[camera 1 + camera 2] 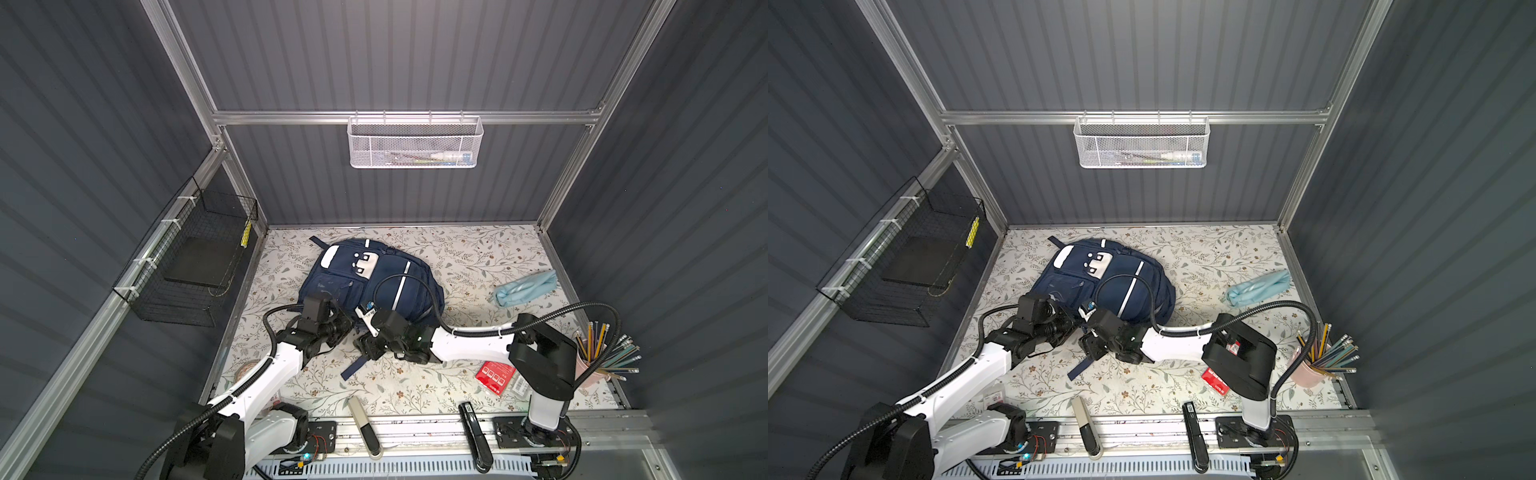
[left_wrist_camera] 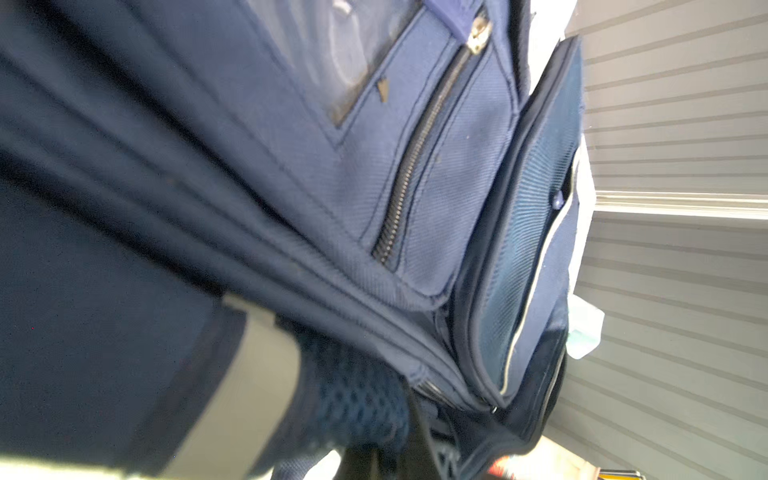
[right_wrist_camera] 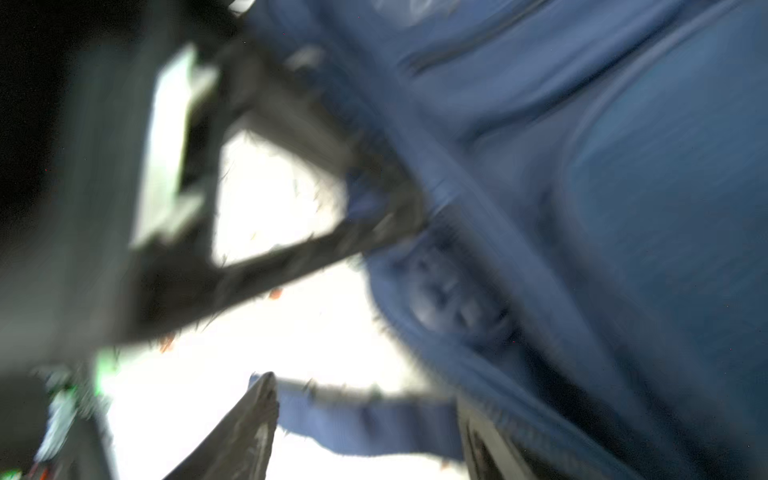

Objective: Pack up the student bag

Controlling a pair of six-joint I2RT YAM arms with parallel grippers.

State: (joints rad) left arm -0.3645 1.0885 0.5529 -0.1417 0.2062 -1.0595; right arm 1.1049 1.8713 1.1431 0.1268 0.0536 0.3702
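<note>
The student bag [image 1: 374,274] [image 1: 1108,274], a navy backpack with white stripes and a white patch, lies on the floral table. My left gripper [image 1: 345,323] [image 1: 1070,321] is at the bag's near edge, shut on its fabric. In the left wrist view the bag [image 2: 415,187] fills the frame and blue mesh padding sits at the closed left gripper [image 2: 374,453]. Just beside it, my right gripper [image 1: 365,348] [image 1: 1090,348] is open. The blurred right wrist view shows a loose blue strap [image 3: 395,428] [image 1: 353,368] running across the open right gripper [image 3: 370,415].
A light blue pouch [image 1: 525,286] lies at the right. A pink cup of pencils [image 1: 598,357], a red packet [image 1: 494,376], a black stapler [image 1: 473,432] and a white-and-black bar [image 1: 365,428] lie along the near side. A black wire basket [image 1: 187,270] hangs left, a white mesh basket [image 1: 415,143] at the back.
</note>
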